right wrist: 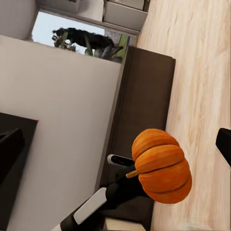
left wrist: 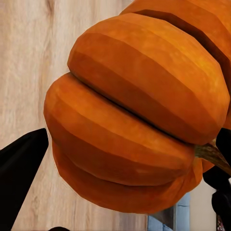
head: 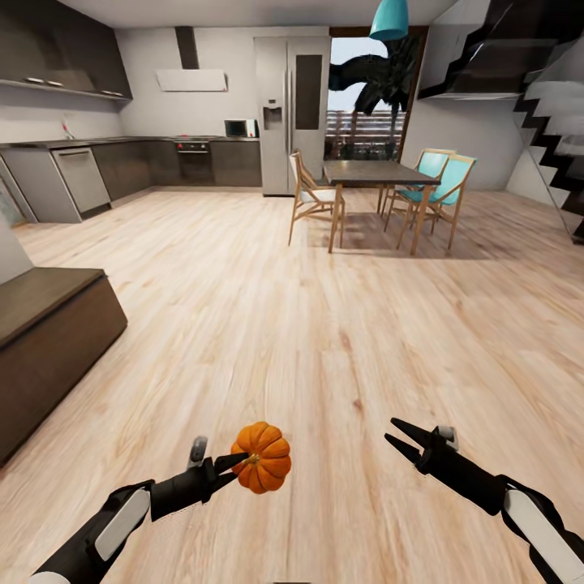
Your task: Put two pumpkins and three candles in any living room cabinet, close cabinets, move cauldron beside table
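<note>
The left gripper (head: 234, 465) pinches a pumpkin (head: 261, 457) by its stem end, its dark fingers pressed in against the fruit, which hangs in the air above the bare wooden floor (head: 324, 324) low in the head view, just ahead of the robot. In the left wrist view the pumpkin (left wrist: 139, 115) sits right between the fingers (left wrist: 21, 168), one dark finger touching its flank and the brownish stem (left wrist: 211, 156) jutting out beside the other. The right wrist view shows the same pumpkin (right wrist: 161, 166) from the side, with the left arm's fingers closed at the stem and the fruit clear of the floor.

The right gripper (head: 399, 438) holds nothing; its two pointed fingers stand a little spread, out over the floor and well apart from the pumpkin.

The pumpkin is bright orange, round and squat, with deep ribs that divide it into fat lobes, darker in the grooves.

A low dark-brown cabinet (head: 49, 341) stands along the left wall near the robot, its fronts flat and shut. Farther off stand a dining table (head: 377, 172) with wooden chairs (head: 312, 199), the grey kitchen units (head: 122, 166), a tall fridge (head: 290, 113) and a staircase (head: 551, 122) at the right.
</note>
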Motion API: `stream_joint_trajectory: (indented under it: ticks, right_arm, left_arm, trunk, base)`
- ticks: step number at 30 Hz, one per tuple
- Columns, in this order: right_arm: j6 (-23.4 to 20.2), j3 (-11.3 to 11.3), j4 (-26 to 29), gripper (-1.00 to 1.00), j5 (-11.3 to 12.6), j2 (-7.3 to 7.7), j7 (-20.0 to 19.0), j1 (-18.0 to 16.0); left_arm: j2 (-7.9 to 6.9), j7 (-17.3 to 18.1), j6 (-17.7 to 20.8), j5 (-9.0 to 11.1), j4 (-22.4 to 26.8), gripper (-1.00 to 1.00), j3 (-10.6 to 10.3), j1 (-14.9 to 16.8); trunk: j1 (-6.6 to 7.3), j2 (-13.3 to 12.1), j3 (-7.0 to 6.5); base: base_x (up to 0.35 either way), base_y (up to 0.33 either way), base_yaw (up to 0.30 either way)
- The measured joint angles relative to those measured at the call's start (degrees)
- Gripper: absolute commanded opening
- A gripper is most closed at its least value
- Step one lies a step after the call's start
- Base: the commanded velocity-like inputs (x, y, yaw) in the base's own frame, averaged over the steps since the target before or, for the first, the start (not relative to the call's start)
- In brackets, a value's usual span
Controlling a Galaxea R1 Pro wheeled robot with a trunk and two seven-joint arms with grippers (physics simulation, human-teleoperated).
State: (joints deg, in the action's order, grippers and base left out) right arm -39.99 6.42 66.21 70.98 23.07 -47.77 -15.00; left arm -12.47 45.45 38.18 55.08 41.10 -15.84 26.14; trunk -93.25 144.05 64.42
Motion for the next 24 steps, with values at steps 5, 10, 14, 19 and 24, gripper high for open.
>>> stream_joint_trajectory:
  ticks: [5, 10, 14, 19, 24]
  right_arm:
    - [0.0, 0.02, 0.04, 1.0, 0.0, 0.01, 0.0, 0.02]
    - [0.0, 0.03, 0.02, 1.0, 0.08, 0.0, 0.0, 0.03]
    - [0.0, 0.05, 0.01, 1.0, 0.23, -0.02, 0.0, 0.03]
    - [0.0, 0.05, -0.02, 1.0, 0.24, -0.02, 0.0, 0.03]
    - [0.01, 0.05, -0.07, 1.0, 0.27, 0.0, -0.02, 0.02]
  left_arm:
    - [0.0, 0.0, 0.0, -0.01, -0.02, -1.0, 0.0, 0.01]
    - [0.05, 0.01, 0.01, 0.0, -0.04, -1.0, -0.02, 0.02]
    - [0.05, 0.01, 0.02, 0.03, -0.04, -1.0, -0.01, 0.0]
    - [0.09, 0.01, 0.02, 0.0, -0.27, -1.0, -0.04, -0.01]
    - [0.13, 0.02, 0.02, 0.02, -0.3, -1.0, -0.02, 0.02]
  trunk:
    - [0.0, 0.0, 0.0]
    - [0.0, 0.0, -0.04]
    - [0.0, 0.0, -0.12]
    - [0.0, 0.0, -0.24]
    - [0.0, 0.0, -0.37]
  base:
    - [0.321, -0.095, -0.058]
    - [0.32, -0.088, -0.242]
    - [0.32, -0.088, -0.271]
    - [0.32, -0.088, -0.274]
    - [0.32, -0.088, -0.274]
